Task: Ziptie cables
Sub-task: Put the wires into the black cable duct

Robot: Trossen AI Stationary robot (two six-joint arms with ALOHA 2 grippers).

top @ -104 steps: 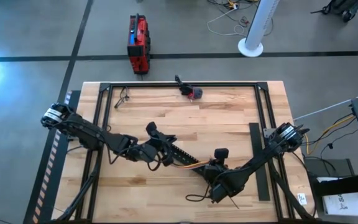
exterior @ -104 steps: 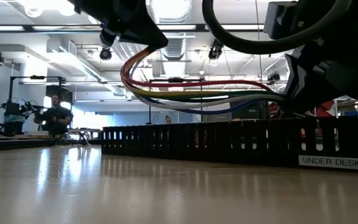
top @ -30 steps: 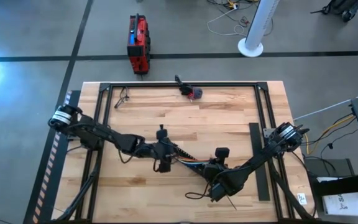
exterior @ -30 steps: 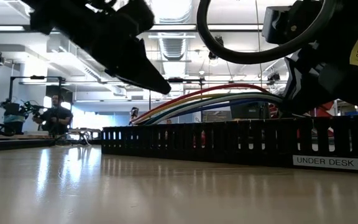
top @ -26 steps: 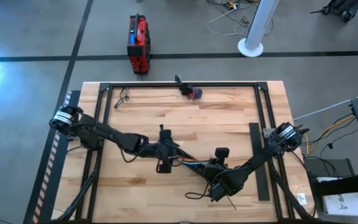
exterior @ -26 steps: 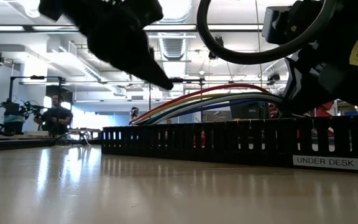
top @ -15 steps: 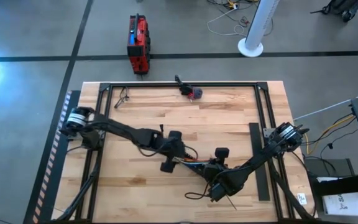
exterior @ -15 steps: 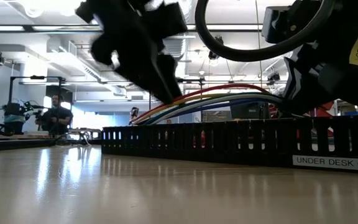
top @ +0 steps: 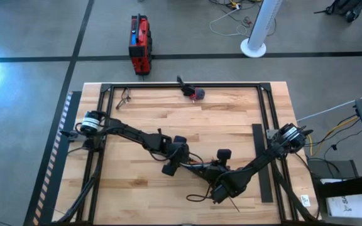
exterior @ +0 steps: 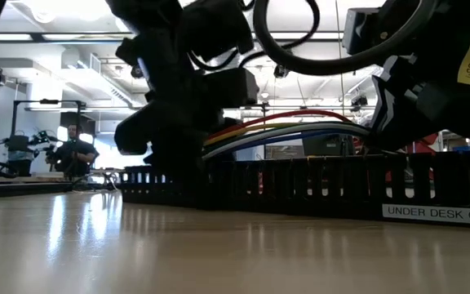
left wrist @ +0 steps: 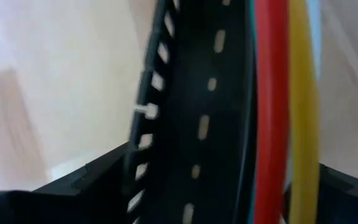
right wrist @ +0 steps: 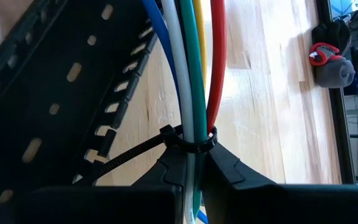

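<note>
You see the cables (top: 197, 167) low in the centre of the high view, lying over the black slotted cable tray (top: 184, 158) on the wooden worktop (top: 225, 122). Their long axis runs on a diagonal, from the upper left near the left claw (top: 180, 159) down to the lower right, where the right claw (top: 217, 182) has them. In the low view the bundle (exterior: 300, 124) arcs almost level above the tray (exterior: 317, 188), from left of centre toward the right edge.

In the right wrist view the right claw (right wrist: 190, 163) is pinched tight on the blue, white, green, yellow and red strands (right wrist: 194, 68), just below a black zip tie (right wrist: 188, 142) looped round them, its tail trailing toward the lower left.

Your left claw stands wide with nothing in it; in the left wrist view its fingers (left wrist: 73, 186) straddle the tray (left wrist: 197, 112) with red and yellow strands (left wrist: 284, 106) running alongside.

Compared with a second ago, the left arm has slid along the tray toward the right claw and dropped lower, and its claw has spread wider. In the low view it now blocks the left end of the bundle. The right claw has not shifted.

A red toolbox (top: 139, 43) sits on the floor at upper left.
</note>
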